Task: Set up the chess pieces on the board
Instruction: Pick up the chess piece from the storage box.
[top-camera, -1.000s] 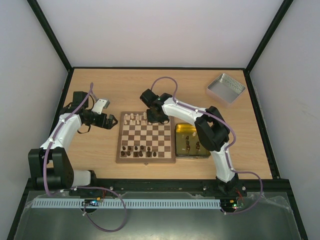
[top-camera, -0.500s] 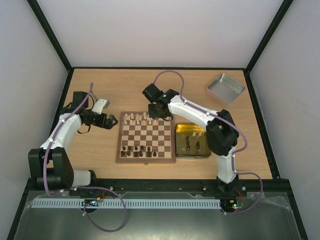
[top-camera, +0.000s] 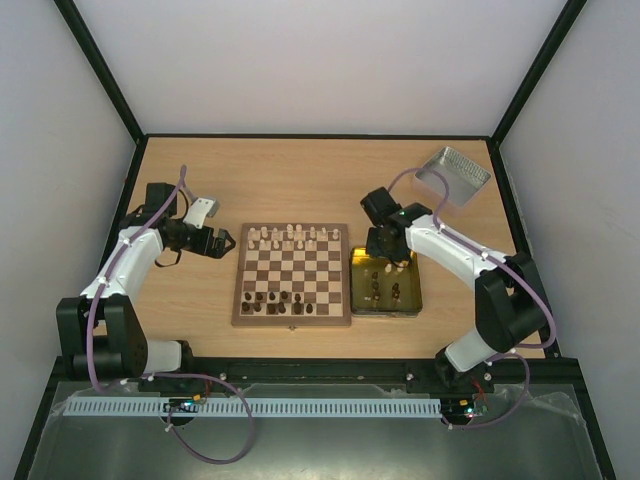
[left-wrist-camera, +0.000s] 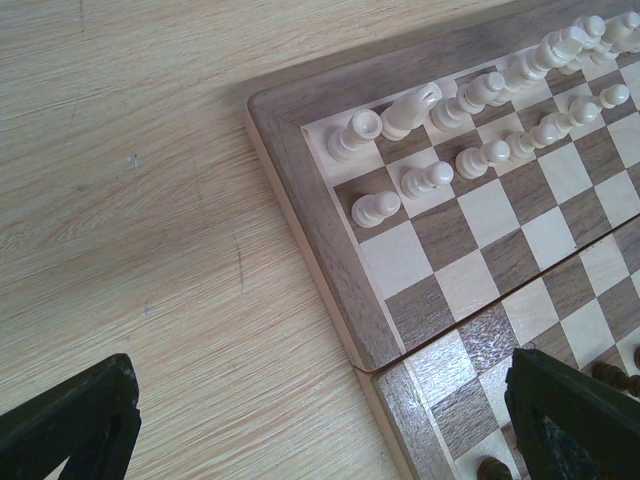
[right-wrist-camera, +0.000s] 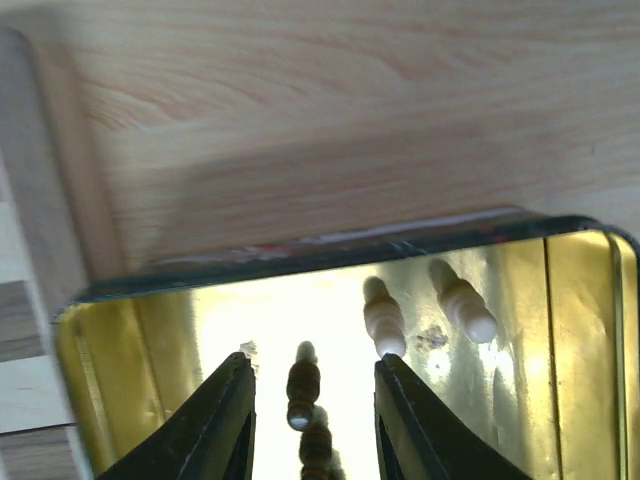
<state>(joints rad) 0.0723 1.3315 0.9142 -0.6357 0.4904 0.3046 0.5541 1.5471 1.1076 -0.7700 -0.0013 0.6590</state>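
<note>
Yellow tin (right-wrist-camera: 560, 300), just right of the board (top-camera: 293, 318), is lying under the right gripper (right-wrist-camera: 312, 365), whose jaws are hanging parted above a dark piece (right-wrist-camera: 303, 382) inside; closing off-centre could knock the neighbouring cream pieces (right-wrist-camera: 383, 320). Left gripper (top-camera: 215, 243) is hovering wide open, left of the board.

The left arm (top-camera: 135, 262) is bent at the elbow, with the forearm reaching inward. The left gripper (top-camera: 215, 243) is held low, its jaws spread fully wide (the fingers (left-wrist-camera: 70, 425) are seen only at the wrist view's bottom corners). The right arm (top-camera: 470, 262) is stretched forward and inward. The right gripper (top-camera: 385, 250) is pointed downward, jaws parted partway, nothing clamped between them.
</note>
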